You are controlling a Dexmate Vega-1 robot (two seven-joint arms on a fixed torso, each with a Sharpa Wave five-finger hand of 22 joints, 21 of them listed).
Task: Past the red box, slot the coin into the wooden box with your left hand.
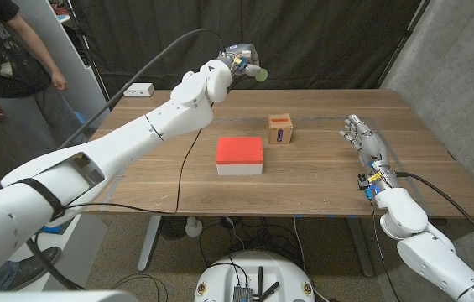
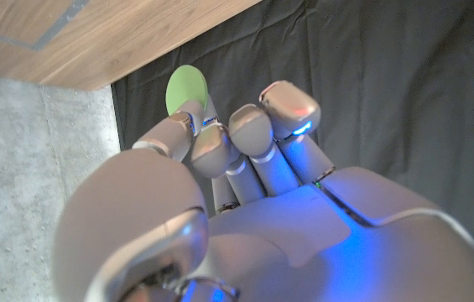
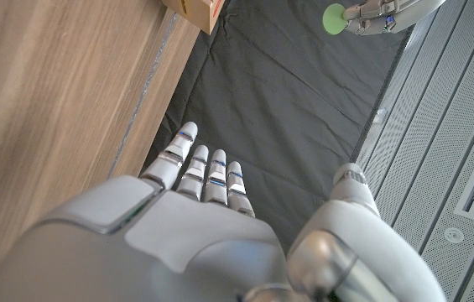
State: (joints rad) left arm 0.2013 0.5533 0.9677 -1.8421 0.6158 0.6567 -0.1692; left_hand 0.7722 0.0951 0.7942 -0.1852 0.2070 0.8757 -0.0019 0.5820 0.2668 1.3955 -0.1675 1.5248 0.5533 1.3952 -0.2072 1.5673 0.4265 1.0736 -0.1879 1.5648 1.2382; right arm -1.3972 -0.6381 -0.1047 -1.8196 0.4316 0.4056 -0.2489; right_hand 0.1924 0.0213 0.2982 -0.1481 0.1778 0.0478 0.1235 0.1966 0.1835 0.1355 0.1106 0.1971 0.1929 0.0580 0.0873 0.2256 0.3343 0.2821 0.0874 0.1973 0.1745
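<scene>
Head view, left robot hand (image 1: 241,65) pinching coin (image 1: 262,74)

No text, brand, number or sign could be read in any of the views. The wooden box (image 1: 281,129) carried a red band on its top face and a small dark mark on its front face, but they were too small and blurred to make out any letters. The person's (image 1: 6,50) dark shirt at the table's far left bore a pale printed pattern, and that too could not be read as words.
</scene>
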